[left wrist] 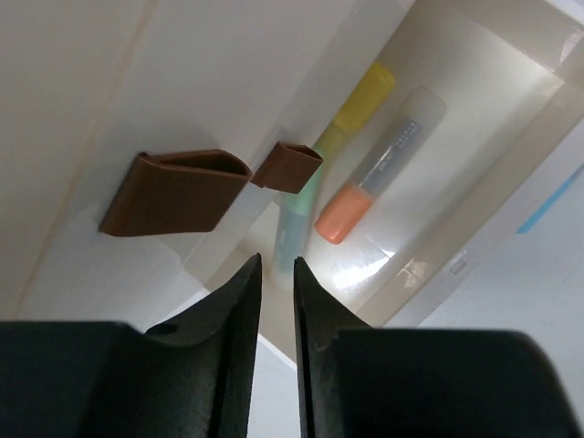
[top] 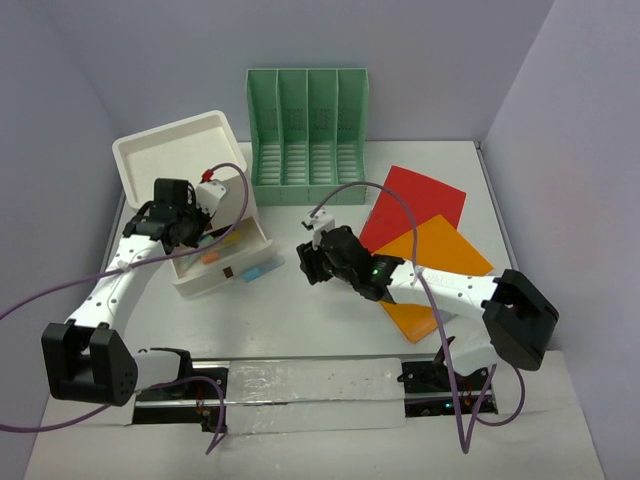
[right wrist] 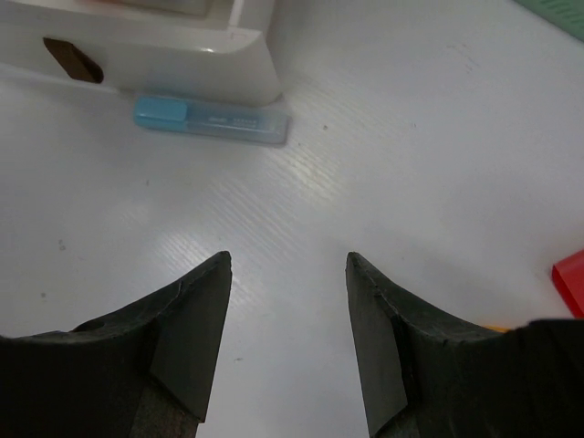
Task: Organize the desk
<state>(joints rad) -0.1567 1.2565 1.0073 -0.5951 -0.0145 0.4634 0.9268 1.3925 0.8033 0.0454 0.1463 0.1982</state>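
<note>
the left wrist view shows highlighters (left wrist: 370, 173) inside the open drawer (left wrist: 474, 100) above the nearly closed, empty left gripper (left wrist: 276, 274), while the right wrist view shows the right gripper (right wrist: 287, 274) spread wide over the desk (right wrist: 383, 155), a blue highlighter (right wrist: 210, 119) at upper left.

The desk (top: 300, 320) is a wide, flat, matte white tabletop lying level.

Left gripper (top: 197, 232) over open drawer of white drawer box (top: 190, 205), left side of desk (top: 300, 310). Right gripper (top: 312, 262) hovers mid-desk, above bare surface. Blue marker (top: 261, 269) lies beside drawer front. Green file holder (top: 308, 135) at far edge. Red sheet (top: 415, 200) and orange sheet (top: 435, 275) overlap, right.
</note>
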